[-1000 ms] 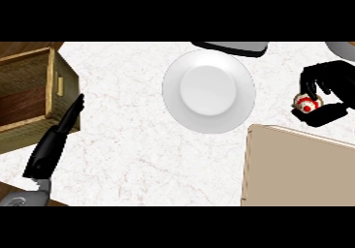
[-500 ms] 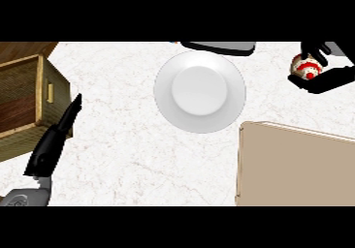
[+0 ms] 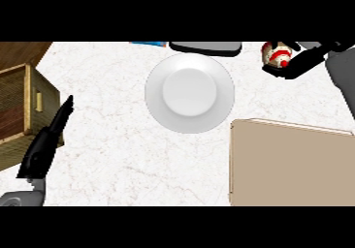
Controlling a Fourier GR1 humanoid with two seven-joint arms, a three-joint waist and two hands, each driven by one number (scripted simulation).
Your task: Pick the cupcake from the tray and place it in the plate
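A: Tan tray (image 3: pixel 295 164) nearest, lower right, flat on the white marble counter (image 3: pixel 116 145); nothing showing on the part in view

B: left side?

A: left hand (image 3: pixel 44 145) at the lower left, fingers straight and pressed together, pointing up the view, holding nothing; just beside a wooden crate (image 3: pixel 19 104) at the left edge. Crate's inside is dark, can't tell what's in it

B: plate?

A: white plate (image 3: pixel 189 93) mid-counter, farther up than the tray, its lower right rim just beside the tray's far corner; nothing on it

B: cupcake?

A: cupcake (image 3: pixel 277 54) is top right, red and white, off the tray and not in the plate, to the right of the plate's far rim. Right hand (image 3: pixel 298 63) has its black fingers curled round it, pinching it

B: anything past the plate?

A: grey rounded object (image 3: pixel 206 47) at the top edge just beyond the plate, cut off, can't identify. Bit of blue (image 3: pixel 148 43) beside it, also unclear
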